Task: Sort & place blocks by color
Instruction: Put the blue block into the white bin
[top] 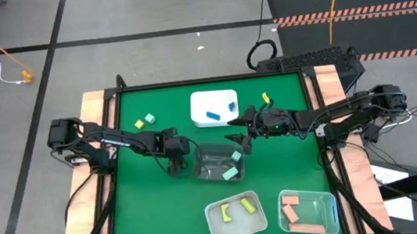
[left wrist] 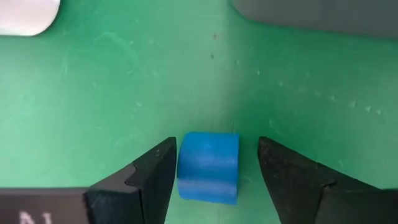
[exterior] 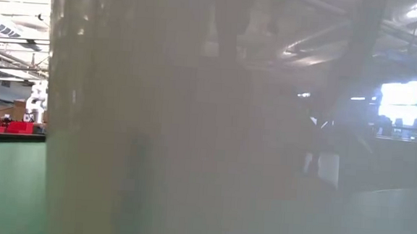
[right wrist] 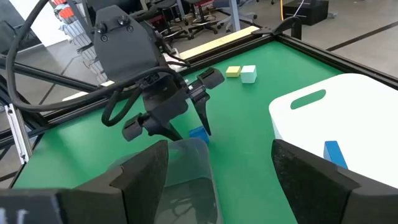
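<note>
A blue cube (left wrist: 208,167) rests flat on the green mat, beside the clear tub (top: 215,163), which holds two mint blocks (top: 231,173). My left gripper (left wrist: 216,177) points down over the cube, open, one finger on each side; it also shows in the right wrist view (right wrist: 198,121) above the cube (right wrist: 199,133). My right gripper (top: 240,135) hangs open over the mat between the white tub (top: 214,107) and the clear tub, nothing between its fingers. A yellow block (top: 139,124) and a mint block (top: 148,119) lie at the far left. My left gripper straddles the blue cube from above. One finger (left wrist: 158,171) stands right against the cube's side (left wrist: 181,168), and I cannot tell whether it touches. The other finger stands clearly apart. The cube sits on the mat.
The white tub holds blue blocks (top: 214,115). At the near edge stand a tub with yellow blocks (top: 235,216) and a tub with salmon blocks (top: 307,210). A small yellow piece (top: 265,97) lies by the right arm. A pale tub wall (exterior: 193,130) fills the low view.
</note>
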Tool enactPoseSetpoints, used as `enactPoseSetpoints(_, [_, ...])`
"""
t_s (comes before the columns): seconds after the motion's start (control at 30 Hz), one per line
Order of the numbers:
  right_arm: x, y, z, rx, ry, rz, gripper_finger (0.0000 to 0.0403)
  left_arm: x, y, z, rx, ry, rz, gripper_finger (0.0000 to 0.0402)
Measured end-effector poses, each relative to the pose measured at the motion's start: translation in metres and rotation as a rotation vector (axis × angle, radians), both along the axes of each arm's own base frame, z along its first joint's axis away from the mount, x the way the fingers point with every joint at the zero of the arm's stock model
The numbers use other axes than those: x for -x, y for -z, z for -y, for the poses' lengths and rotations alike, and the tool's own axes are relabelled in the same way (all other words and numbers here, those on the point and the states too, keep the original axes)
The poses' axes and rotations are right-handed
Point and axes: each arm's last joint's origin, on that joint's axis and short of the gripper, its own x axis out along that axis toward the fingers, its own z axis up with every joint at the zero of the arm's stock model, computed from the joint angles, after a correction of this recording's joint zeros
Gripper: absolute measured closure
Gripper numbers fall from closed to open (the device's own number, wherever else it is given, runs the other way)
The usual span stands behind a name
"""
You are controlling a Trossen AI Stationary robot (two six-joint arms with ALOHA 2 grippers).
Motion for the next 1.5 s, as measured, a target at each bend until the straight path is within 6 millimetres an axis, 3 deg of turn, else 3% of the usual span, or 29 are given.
enactPoseSetpoints(0.37, [0.000,0.000,0.000,0.000,0.000,0.000,0.0125,0.000,-0.003,-0.003,-0.007,-0.015,0.016,0.0176])
enactPoseSetpoints(0.7, [0.000,0.000,0.000,0.000,0.000,0.005,0.0125,0.015,0.016,-0.007,0.050,-0.167,-0.002,0.0178])
enactPoseSetpoints(0.83, [0.000,0.000,0.000,0.000,0.000,0.004,0.0125,0.014,0.017,-0.005,0.077,-0.233,0.029,0.0218])
enactPoseSetpoints(0.93, [0.000,0.000,0.000,0.000,0.000,0.005,0.0125,0.011,0.015,-0.003,0.075,-0.228,0.066,0.0269])
enactPoseSetpoints(1.33, [0.000,-0.001,0.000,0.000,0.000,0.007,0.0125,0.001,0.007,-0.010,0.158,-0.475,0.138,0.0269])
enactPoseSetpoints(1.5, [0.000,-0.001,0.000,0.000,0.000,0.007,0.0125,-0.011,-0.008,-0.016,0.138,-0.542,0.213,0.0269])
